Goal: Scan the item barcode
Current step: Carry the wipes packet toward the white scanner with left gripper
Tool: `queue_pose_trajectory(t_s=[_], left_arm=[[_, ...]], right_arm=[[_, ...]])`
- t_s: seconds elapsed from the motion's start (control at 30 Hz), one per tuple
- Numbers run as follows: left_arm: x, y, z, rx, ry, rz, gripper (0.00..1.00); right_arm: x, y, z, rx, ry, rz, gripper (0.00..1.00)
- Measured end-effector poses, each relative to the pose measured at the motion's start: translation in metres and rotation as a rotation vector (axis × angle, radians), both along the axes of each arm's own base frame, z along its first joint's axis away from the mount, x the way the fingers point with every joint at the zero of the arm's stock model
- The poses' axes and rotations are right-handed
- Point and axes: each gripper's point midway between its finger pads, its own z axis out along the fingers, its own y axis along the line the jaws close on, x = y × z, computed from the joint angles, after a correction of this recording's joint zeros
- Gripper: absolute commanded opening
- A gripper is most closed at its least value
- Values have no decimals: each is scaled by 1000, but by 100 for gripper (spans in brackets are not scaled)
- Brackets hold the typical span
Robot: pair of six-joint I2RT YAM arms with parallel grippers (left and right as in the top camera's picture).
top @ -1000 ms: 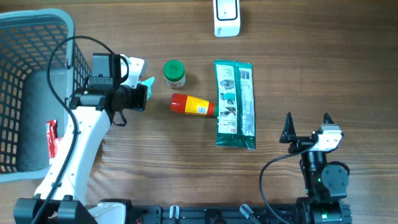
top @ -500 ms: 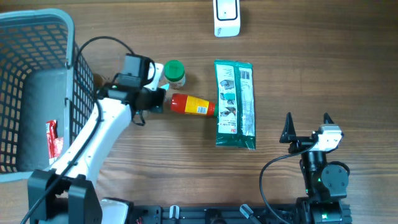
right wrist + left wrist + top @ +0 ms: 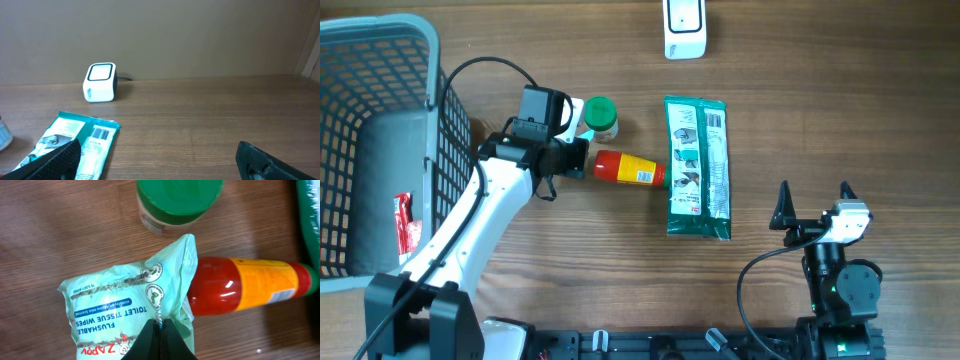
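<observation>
Our left gripper (image 3: 160,331) is pinched tight on the edge of a pale green pouch of flushable wipes (image 3: 120,305), which spreads out just ahead of its fingertips. Ahead and to the right lies a red sauce bottle (image 3: 240,285), with a green-lidded jar (image 3: 177,200) further ahead. Our right gripper (image 3: 814,195) has its jaws spread wide, holding nothing, and the white scanner (image 3: 684,28) is well ahead to its left.

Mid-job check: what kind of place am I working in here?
Likely a mock shop checkout: a white barcode scanner at the far edge of the table, a plastic shopping basket on the left, and packaged goods like a sauce bottle and wipes pack between.
</observation>
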Motion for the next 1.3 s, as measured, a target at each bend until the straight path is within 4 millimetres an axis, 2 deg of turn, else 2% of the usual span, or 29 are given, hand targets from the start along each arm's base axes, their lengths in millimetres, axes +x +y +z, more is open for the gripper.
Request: queue_pose_trajectory(t_s=[0.2,0.4,0.53,0.67,0.83,0.9,1.0,1.1,1.2,1.3], left_arm=[[-7,1,-1,-11,32,30,4],[-1,-7,6,-129,35,244,4],[-1,-53,36,-266,-44,348,4],[-11,-98,50,-345,-104,462,4],[-2,-129,72,-428,-201,498,4],[6,-133,70,-403,-192,520,4],[28,-147,68,-375,-185,537,4],[54,-161,76,-362,-215,545,4],[74,-167,79,-333,-241,565,4],[89,-170,66,-329,-235,613,4]], right_arm=[[0,0,0,0,0,0,99],[0,0,0,0,0,0,100],[0,0,0,0,0,0,100],[0,0,0,0,0,0,100],[0,0,0,0,0,0,99],[0,0,0,0,0,0,100],[0,0,0,0,0,0,100],[0,0,0,0,0,0,100],[0,0,0,0,0,0,100],[0,0,0,0,0,0,100]])
